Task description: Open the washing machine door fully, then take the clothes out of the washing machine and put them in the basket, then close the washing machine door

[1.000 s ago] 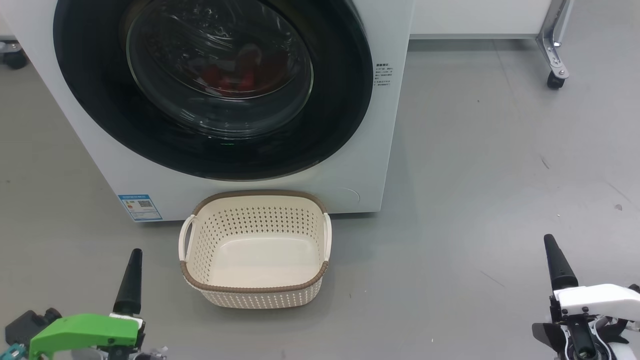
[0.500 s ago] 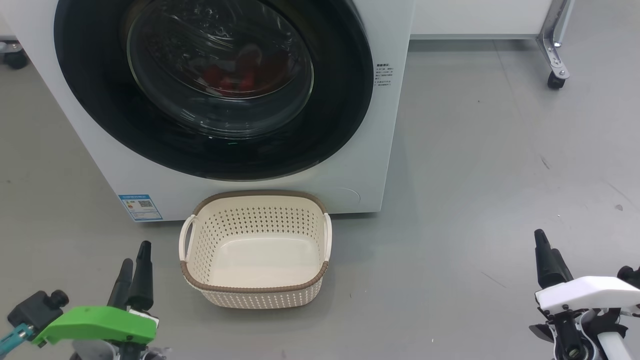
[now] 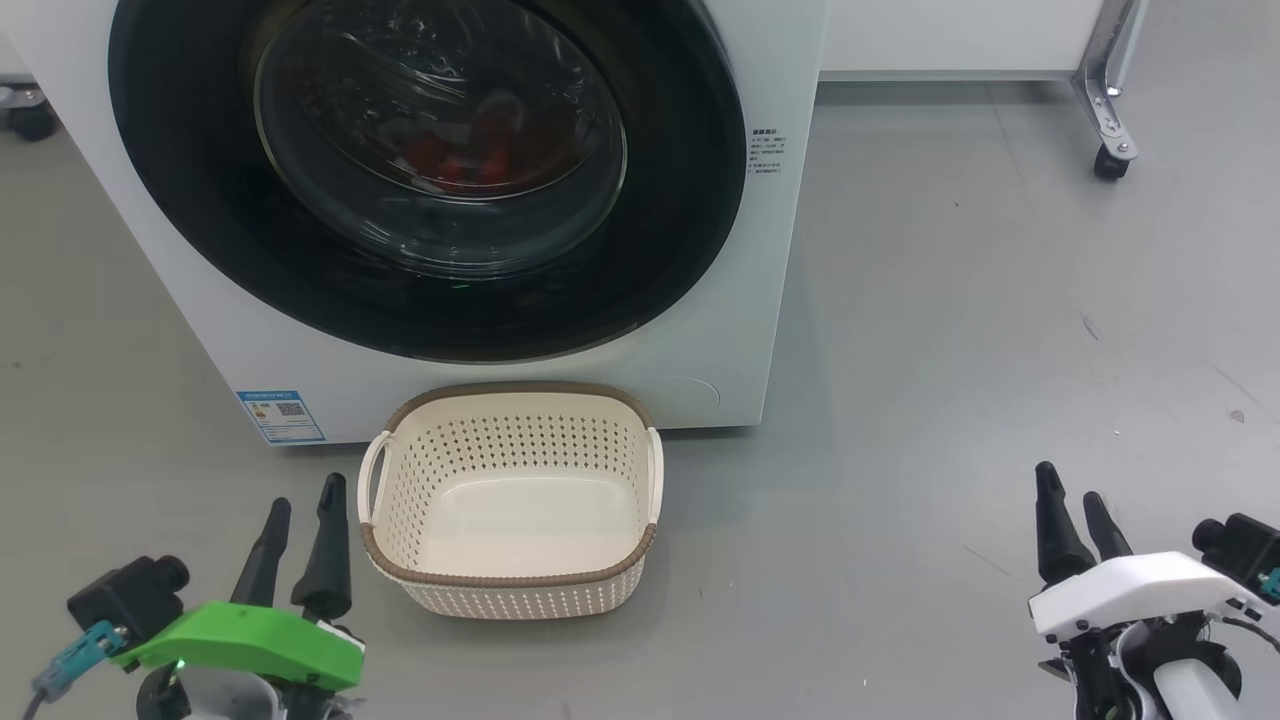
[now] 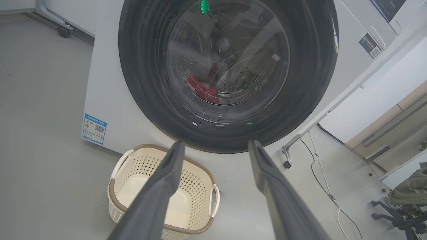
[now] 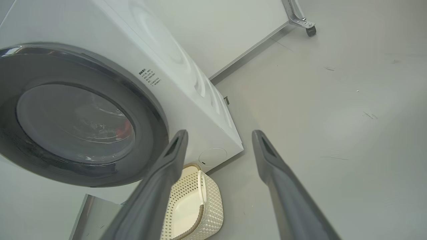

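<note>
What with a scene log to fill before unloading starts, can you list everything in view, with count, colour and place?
washing machine: one, white, behind the basket.
washing machine door: one, black rim, clear glass, shut.
clothes: count unclear, red, inside behind the glass.
basket: one, cream, brown rim, floor before the machine, empty.
label: one, blue, machine's lower left front.
wheeled metal leg: one, grey, far right.
left gripper: one, green housing, lower left, jaws open.
right gripper: one, white housing, lower right, jaws open.

Grey floor (image 3: pixel 950 300), washing machine (image 3: pixel 740 300) standing on it, basket (image 3: pixel 510 580) just in front
</note>
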Tool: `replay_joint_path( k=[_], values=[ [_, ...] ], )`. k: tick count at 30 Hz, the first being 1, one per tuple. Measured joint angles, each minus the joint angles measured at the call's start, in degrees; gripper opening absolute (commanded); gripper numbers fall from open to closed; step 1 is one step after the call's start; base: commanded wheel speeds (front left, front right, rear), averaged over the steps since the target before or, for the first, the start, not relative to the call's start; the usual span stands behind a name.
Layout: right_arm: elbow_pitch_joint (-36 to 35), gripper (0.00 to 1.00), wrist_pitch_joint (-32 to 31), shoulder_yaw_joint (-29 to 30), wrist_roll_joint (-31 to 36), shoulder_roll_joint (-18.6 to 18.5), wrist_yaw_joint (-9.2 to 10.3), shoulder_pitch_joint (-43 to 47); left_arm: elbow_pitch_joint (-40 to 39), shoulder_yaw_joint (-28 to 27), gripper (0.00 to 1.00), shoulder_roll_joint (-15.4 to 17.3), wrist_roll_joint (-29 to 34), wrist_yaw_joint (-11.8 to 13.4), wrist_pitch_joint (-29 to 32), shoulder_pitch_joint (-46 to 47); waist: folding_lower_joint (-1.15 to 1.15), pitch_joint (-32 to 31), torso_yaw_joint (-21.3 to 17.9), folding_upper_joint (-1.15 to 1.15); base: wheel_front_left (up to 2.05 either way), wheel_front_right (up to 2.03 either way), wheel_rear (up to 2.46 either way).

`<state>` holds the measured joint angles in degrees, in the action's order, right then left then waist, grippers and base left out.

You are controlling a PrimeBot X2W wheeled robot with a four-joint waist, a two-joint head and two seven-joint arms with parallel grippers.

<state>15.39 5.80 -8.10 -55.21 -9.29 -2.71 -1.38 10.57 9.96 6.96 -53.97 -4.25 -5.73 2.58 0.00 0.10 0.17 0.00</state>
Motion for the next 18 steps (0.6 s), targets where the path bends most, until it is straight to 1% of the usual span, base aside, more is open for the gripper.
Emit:
replay_joint_path(
  k=[1,4,8,12,18],
  values=[
    [0.00,1.00,0.11,-0.31,0.66,0.00,0.42,0.00,0.02,0.33,1.00,0.00,0.65,0.14,-0.24,0.00,0.00,-0.01,0.00,0.00,0.00,0.00,0.00],
    [0.03,1.00,0.56,-1.20,2.96,-0.07,0.87,-0.01,0.03,1.40,1.00,0.01,3.26,0.49,-0.48,-0.01,0.00,-0.05,-0.01,0.00,0.00,0.00,0.00],
    [0.02,1.00,1.02,-1.55,4.23,0.01,1.31,-0.01,0.03,1.93,1.00,0.01,5.32,0.79,-0.99,-0.01,0.00,-0.07,0.01,0.00,0.00,0.00,0.00],
    [-0.01,1.00,1.60,-2.27,7.00,-0.01,1.44,-0.01,0.09,2.81,1.00,-0.04,7.55,1.30,-1.63,-0.02,0.00,-0.07,0.03,0.00,0.00,0.00,0.00],
    [-0.10,1.00,2.49,-3.67,11.13,-0.04,2.37,-0.01,0.14,3.38,1.00,-0.08,11.57,2.05,-2.69,-0.03,0.00,-0.07,0.06,0.00,0.00,0.00,0.00]
  ],
)
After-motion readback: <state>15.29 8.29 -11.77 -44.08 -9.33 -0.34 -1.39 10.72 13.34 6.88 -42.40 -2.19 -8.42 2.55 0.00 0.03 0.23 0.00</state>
